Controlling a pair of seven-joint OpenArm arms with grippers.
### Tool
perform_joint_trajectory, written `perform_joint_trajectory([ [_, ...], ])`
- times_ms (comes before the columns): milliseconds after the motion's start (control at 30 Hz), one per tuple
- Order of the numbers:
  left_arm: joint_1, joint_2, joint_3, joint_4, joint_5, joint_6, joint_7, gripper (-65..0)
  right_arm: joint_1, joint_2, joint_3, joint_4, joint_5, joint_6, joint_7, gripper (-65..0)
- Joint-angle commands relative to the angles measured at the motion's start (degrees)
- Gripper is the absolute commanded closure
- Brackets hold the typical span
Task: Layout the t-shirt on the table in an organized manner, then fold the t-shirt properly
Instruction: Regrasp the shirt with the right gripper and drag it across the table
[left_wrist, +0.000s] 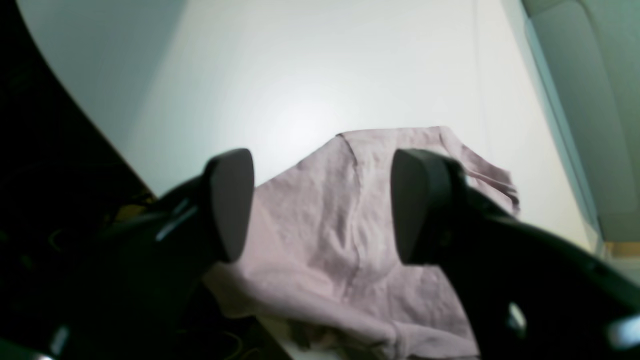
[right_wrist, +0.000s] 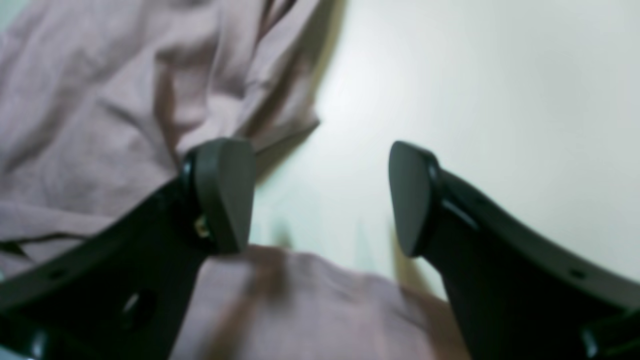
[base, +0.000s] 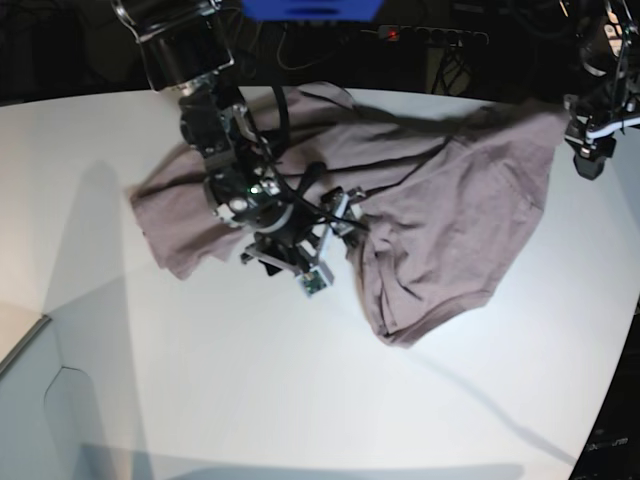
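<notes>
Across the upper middle of the base view the t-shirt (base: 440, 210) lies rumpled on the table (base: 300, 400) — both tools wide open and empty, right tool (base: 300, 262) over its lower edge, left tool (base: 590, 150) at upper right — so I'd pinch opposite edges and draw the cloth flat.

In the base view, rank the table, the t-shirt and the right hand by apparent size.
1. table
2. t-shirt
3. right hand, smallest, though its arm stands above the table and nearer the camera.
</notes>
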Motion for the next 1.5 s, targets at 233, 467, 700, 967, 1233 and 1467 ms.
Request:
perform_joint_trajectory([
  [233,0.59,-0.54,-0.35,1.08,-0.76,-0.34,-0.92,-41.8,6.36,-2.27,-4.65,-8.56,0.32,0.06,1.53,-42.8],
  [467,0.42,-0.54,-0.26,1.08,-0.76,-0.34,-0.92,-41.8,8.29,-2.27,-6.32,-10.85,0.32,0.06,2.06,-41.1],
  [700,0.15,-0.54,0.01,0.99,-0.76,-0.34,-0.92,-41.8,12.16,-2.27,-6.23,-19.73,0.32,0.06,9.0,-9.0],
  [967,0.07,-0.54,0.01,0.99,-0.76,-0.34,-0.92,-41.8,16.82,-3.77,-5.88,-29.22,0.32,0.06,10.23,0.0],
  [1233,-0.02,-0.54,2.73,1.17,-0.76,-0.34,-0.83,-41.8,16.91,-2.27,0.71,-16.47,0.32,0.06,10.23,0.0],
  [1467,-0.11,-0.54,10.64,2.66,-0.76,-0.34,-0.83,-41.8,17.61,-2.54,16.45,-8.21,0.32,-0.2,10.32,0.0],
])
